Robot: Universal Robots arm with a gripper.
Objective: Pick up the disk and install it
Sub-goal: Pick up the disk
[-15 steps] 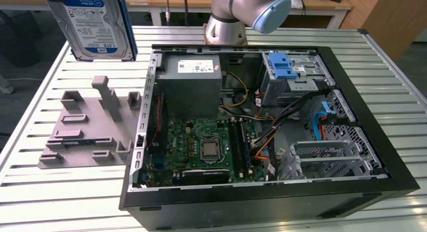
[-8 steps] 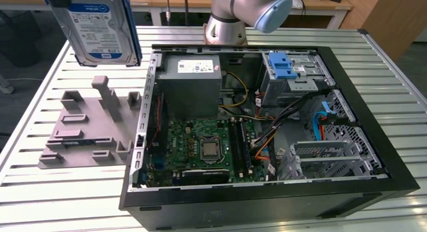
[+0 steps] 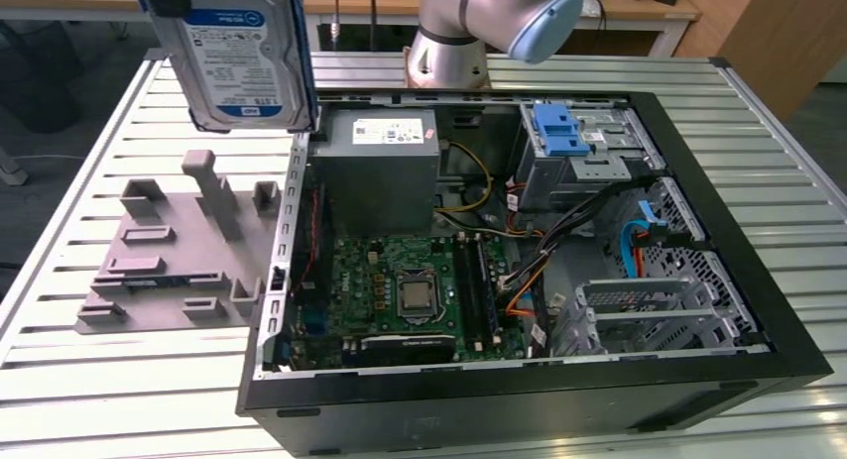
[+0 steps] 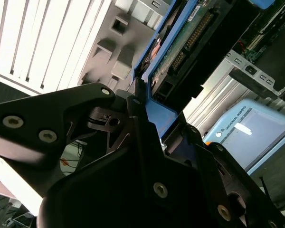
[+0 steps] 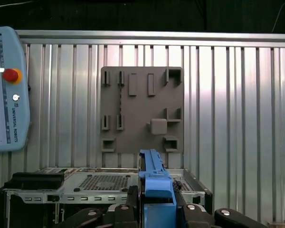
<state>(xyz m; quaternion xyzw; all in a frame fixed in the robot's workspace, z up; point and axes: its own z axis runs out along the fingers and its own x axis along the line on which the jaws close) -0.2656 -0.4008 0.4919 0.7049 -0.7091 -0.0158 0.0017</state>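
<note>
The disk point(image 3: 236, 57), silver with a blue-and-white label and blue side rails, hangs upright high above the table at the exterior view's upper left. It is over the far end of the grey fixture plate and just outside the computer case's left wall. My gripper point(image 5: 156, 205) is shut on the disk, its black fingers point(image 5: 132, 202) clamping the blue rail point(image 5: 153, 173) from both sides. In the second wrist view the gripper point(image 4: 145, 118) holds the same rail, and the disk's circuit-board underside point(image 4: 183, 45) shows beyond it.
The open computer case point(image 3: 741, 231) lies on the slatted metal table point(image 3: 119, 380). Inside are a grey power supply point(image 3: 377, 167), a motherboard point(image 3: 411, 290) and a metal drive cage with a blue latch point(image 3: 566, 134). The fixture plate point(image 3: 166, 256) lies left of the case. A teach pendant point(image 5: 7, 90) rests nearby.
</note>
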